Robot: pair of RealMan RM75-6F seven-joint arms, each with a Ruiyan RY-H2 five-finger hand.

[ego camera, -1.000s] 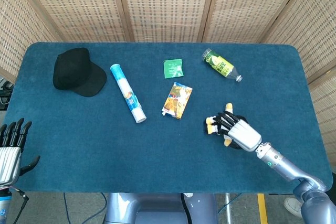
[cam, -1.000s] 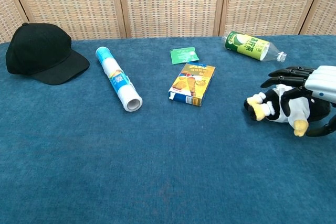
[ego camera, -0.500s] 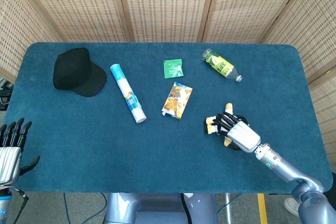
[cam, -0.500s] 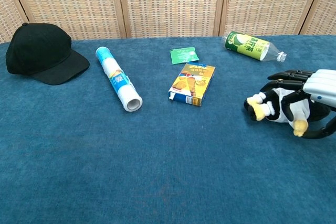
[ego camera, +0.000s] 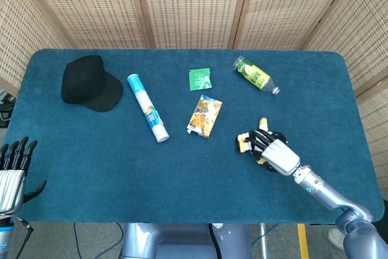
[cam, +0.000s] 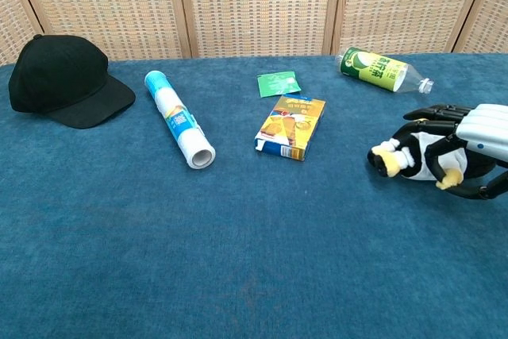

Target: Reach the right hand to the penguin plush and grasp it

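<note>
The penguin plush [ego camera: 247,142] [cam: 411,156], black and white with yellow feet and beak, lies on its side on the right part of the blue table. My right hand [ego camera: 276,153] [cam: 478,134] grips it from the right: dark fingers [cam: 432,112] curl over its back and the thumb hooks under its belly. Its feet stick out to the left of the hand. My left hand [ego camera: 12,171] hangs off the table's front left corner, fingers apart, holding nothing; the chest view does not show it.
A snack box [ego camera: 204,116] [cam: 292,126] lies left of the plush. Behind are a green packet [ego camera: 199,79] [cam: 278,83] and a lying bottle [ego camera: 256,75] [cam: 379,67]. Further left sit a tube [ego camera: 147,107] [cam: 178,119] and a black cap [ego camera: 90,83] [cam: 59,77].
My right hand's fingers and thumb have closed tighter around the plush, and its body has tipped up a little. The left hand has not moved.
</note>
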